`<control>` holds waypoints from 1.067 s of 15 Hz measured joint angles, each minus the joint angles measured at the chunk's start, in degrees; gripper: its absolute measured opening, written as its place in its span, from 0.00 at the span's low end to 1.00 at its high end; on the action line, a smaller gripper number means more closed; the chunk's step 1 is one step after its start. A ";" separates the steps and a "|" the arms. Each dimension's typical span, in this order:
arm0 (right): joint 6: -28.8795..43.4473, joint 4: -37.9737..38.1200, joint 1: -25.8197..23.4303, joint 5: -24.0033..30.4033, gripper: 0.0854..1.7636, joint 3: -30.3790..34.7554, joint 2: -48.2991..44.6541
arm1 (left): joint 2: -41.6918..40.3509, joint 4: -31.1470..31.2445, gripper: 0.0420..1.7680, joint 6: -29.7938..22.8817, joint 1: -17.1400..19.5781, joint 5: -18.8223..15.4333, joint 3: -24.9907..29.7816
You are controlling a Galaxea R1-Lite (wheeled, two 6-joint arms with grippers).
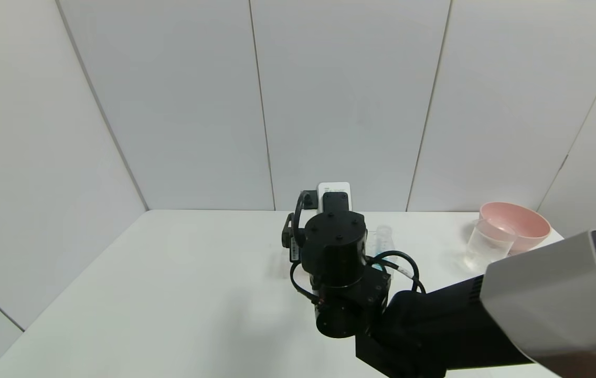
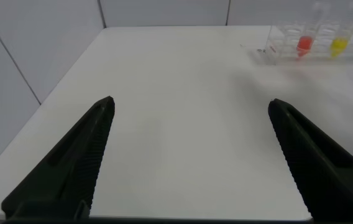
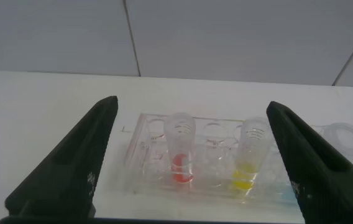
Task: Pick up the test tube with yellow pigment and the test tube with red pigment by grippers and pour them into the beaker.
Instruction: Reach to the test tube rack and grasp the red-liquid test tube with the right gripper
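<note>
In the right wrist view the test tube with red pigment (image 3: 181, 152) and the test tube with yellow pigment (image 3: 251, 158) stand upright in a clear rack (image 3: 140, 146). My right gripper (image 3: 192, 106) is open and empty, just short of the rack, and both tubes show between its fingers. In the head view the right arm's wrist (image 1: 334, 252) hides most of the rack. The beaker (image 1: 487, 244) stands at the far right of the table. My left gripper (image 2: 191, 102) is open and empty over bare table, well away from the red tube (image 2: 304, 43) and yellow tube (image 2: 339, 45).
A tube with blue liquid (image 1: 384, 244) stands in the rack beside the yellow one. A pink bowl (image 1: 518, 226) sits right behind the beaker. White wall panels close off the back and left of the white table (image 1: 172, 289).
</note>
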 joint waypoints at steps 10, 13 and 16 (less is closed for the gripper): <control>0.50 0.17 -2.84 0.60 0.97 -9.63 12.31 | 0.00 0.00 1.00 0.02 0.00 0.00 0.00; 0.41 0.39 -3.36 0.68 0.97 -11.12 13.97 | 0.00 0.00 1.00 0.00 0.00 0.00 0.00; 0.46 0.49 -3.67 0.73 0.97 -11.86 15.24 | 0.00 0.00 1.00 0.02 0.00 0.00 0.00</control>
